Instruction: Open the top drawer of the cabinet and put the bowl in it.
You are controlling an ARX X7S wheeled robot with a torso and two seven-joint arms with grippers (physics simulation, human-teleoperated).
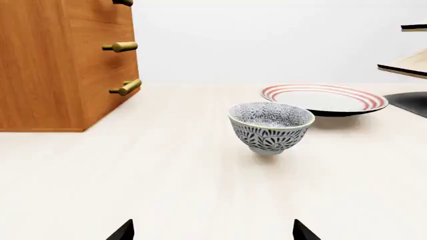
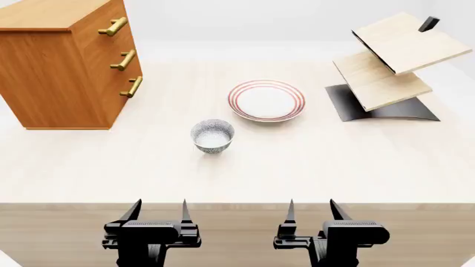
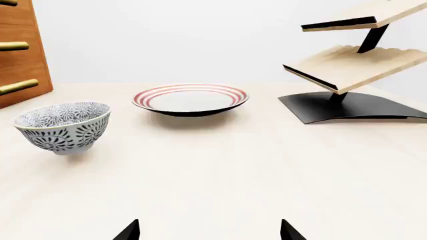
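Bowl (image 2: pixel 212 136) stands upright on the counter (image 2: pixel 297 167), apart from everything, with bare counter all round it. Plate (image 2: pixel 266 100) lies near, farther back and to the right; the rack (image 2: pixel 390 69) stands at the far right. Cabinet (image 2: pixel 67 67) sits at the far left, top drawer (image 2: pixel 111 26) shut. Both grippers hover at the near counter edge, left (image 2: pixel 159 210) and right (image 2: pixel 312 209), fingers spread, holding and touching nothing.
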